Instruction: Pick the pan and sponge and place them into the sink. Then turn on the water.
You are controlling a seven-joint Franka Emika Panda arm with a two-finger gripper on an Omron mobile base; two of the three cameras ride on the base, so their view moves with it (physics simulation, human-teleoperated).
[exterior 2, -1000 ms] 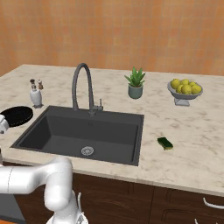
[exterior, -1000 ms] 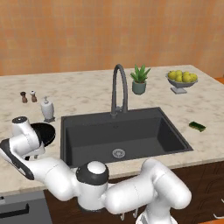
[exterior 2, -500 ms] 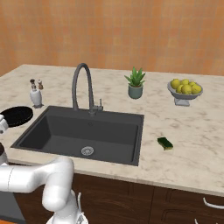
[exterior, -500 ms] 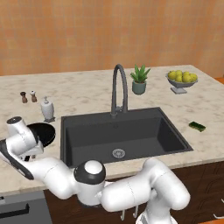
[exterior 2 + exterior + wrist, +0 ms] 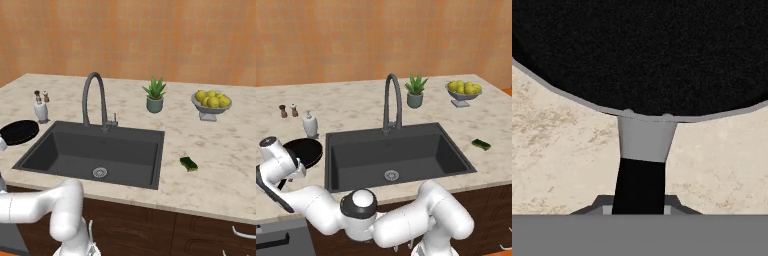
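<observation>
The pan (image 5: 305, 151) is held just above the counter (image 5: 356, 107) at the left of the left base frame, just beside the sink's (image 5: 397, 156) left rim, in front of a white soap bottle (image 5: 310, 124). In the right base view it shows as a black disc at the left edge (image 5: 20, 132), touching nothing on the counter. In the hand view the pan's black bowl (image 5: 642, 50) takes up the top half, and its handle (image 5: 641, 175) runs straight down from the rim to the bottom centre: a grey neck first, then the black grip. So the long axis lies vertical in that frame, handle end toward the camera, bowl away.

The gripper (image 5: 639, 207) is at the bottom centre of the hand view, its tips closed together on the black part of the handle. In the left base view the white hand hangs at the left edge, over the pan's near side.

The sponge (image 5: 189, 163) lies flat on the counter right of the sink, well apart from the pan, green side up. The faucet (image 5: 392, 101) arches over the back rim. A plant (image 5: 415, 91) and a fruit bowl (image 5: 463, 92) stand at the upper right.
</observation>
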